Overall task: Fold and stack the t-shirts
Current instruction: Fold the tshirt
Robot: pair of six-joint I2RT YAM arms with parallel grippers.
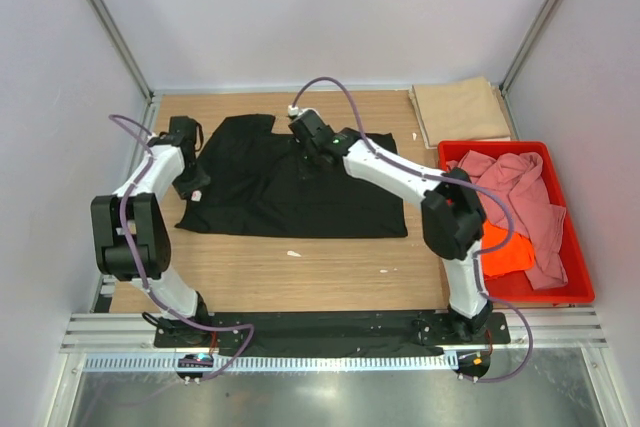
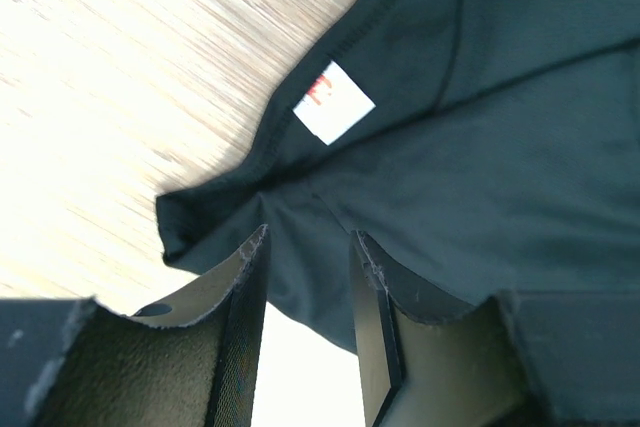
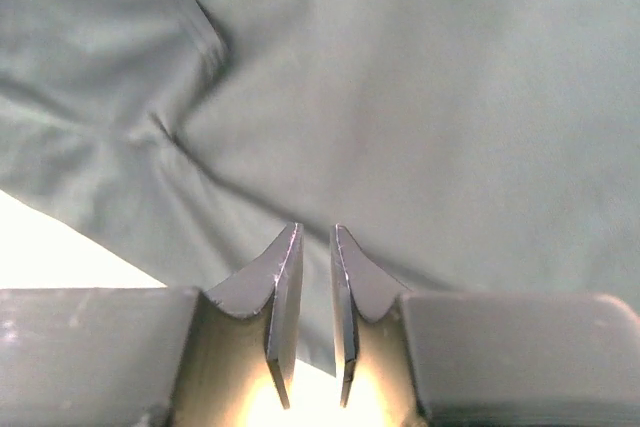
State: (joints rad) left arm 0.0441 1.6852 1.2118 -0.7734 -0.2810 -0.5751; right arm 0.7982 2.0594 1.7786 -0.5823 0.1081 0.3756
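Observation:
A black t-shirt (image 1: 290, 197) lies spread on the wooden table (image 1: 300, 282). My left gripper (image 1: 192, 185) is at its left edge, next to a white label (image 2: 333, 102). In the left wrist view my left gripper (image 2: 308, 232) is partly open above a bunched corner of the black cloth (image 2: 500, 147). My right gripper (image 1: 305, 152) is above the middle of the shirt. In the right wrist view my right gripper (image 3: 315, 229) is nearly closed, with nothing between the fingers. A tan t-shirt (image 1: 462, 112) lies folded at the back right. The pink (image 1: 520, 192) and orange (image 1: 505, 252) t-shirts lie crumpled in the crate.
A red plastic crate (image 1: 583, 267) stands along the table's right side. Two small white scraps (image 1: 293, 253) lie on the wood in front of the black shirt. Grey walls close in the table on three sides.

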